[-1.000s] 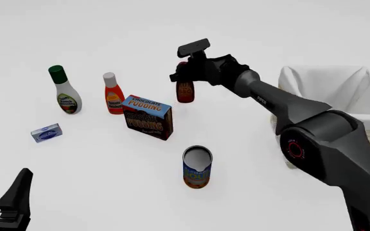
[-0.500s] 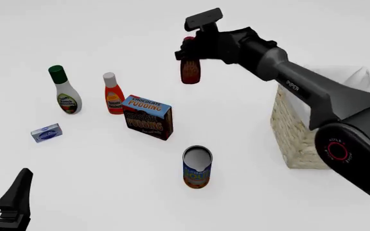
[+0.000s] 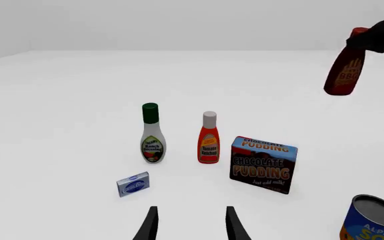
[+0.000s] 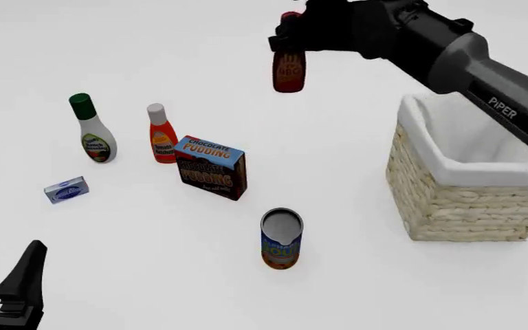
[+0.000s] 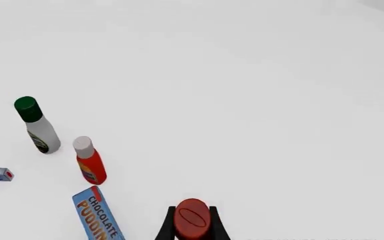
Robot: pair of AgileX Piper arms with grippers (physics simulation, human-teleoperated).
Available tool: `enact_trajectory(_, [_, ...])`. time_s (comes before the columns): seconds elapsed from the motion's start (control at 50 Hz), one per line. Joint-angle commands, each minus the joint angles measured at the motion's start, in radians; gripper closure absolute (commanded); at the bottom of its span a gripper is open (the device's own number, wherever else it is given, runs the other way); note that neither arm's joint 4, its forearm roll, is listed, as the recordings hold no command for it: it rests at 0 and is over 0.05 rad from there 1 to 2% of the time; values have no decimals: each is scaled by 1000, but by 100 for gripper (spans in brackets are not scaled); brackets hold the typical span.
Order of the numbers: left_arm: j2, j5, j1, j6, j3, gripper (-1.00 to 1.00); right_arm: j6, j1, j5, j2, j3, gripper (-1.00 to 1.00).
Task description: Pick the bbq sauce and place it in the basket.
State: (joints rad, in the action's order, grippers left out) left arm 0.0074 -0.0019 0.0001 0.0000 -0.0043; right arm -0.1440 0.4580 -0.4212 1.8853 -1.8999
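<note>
- Bbq sauce (image 4: 289, 69), a small slim dark brownish-red bottle with a red cap and an orange-yellow label, hangs in the air high above the white table (image 4: 356, 179), clear of everything standing on it.
- The right gripper (image 4: 293, 31) is clamped on the bottle's neck just under the cap; in the right wrist view the red cap sits tight between the two dark fingers (image 5: 169, 226).
- The bottle hangs nearly upright below the grip, body and label free.
- In my judgement it is light, rigid plastic with a smooth, slightly slippery skin. The narrow neck under the wider cap is the sound place to hold, since the cap's shoulder stops it sliding down.
- Held so high up, the body could swing if the arm moves sharply, so a steady carry seems wise.
- The large square woven straw-coloured wicker basket (image 4: 447, 199) with a white cloth lining over its rim stands to the right in the front view, well apart from the bottle and lower.
- The lift looks done; what remains is the carry across to the basket and the release inside it.
- The left gripper (image 3: 188, 224) rests low at the near edge, its fingers parted and holding nothing.
- A white bottle with a green cap (image 4: 91, 130), an orange-red bottle with a white cap (image 4: 161, 135), a chocolate pudding box (image 4: 212, 167), a small blue packet (image 4: 66, 190) and an opened tin can (image 4: 282, 238) stand on the table.
</note>
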Motion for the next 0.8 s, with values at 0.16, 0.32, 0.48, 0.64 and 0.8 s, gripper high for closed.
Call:
enact_trajectory(0.16, [0,0,0,0,0,-100,-3,-41,-18,-128,35,100])
enact_trajectory(0.32, [0,0,0,0,0,-100,-10,-58,-12,-182,86,100])
enact_trajectory(0.48, [0,0,0,0,0,-100,-17,-89,-16,-242,125,100])
enact_trajectory(0.64, [0,0,0,0,0,-100,-34,-141,-19,-302,169,100])
enact_trajectory(0.8, [0,0,0,0,0,-100,-44,-211,-32,-369,203,100])
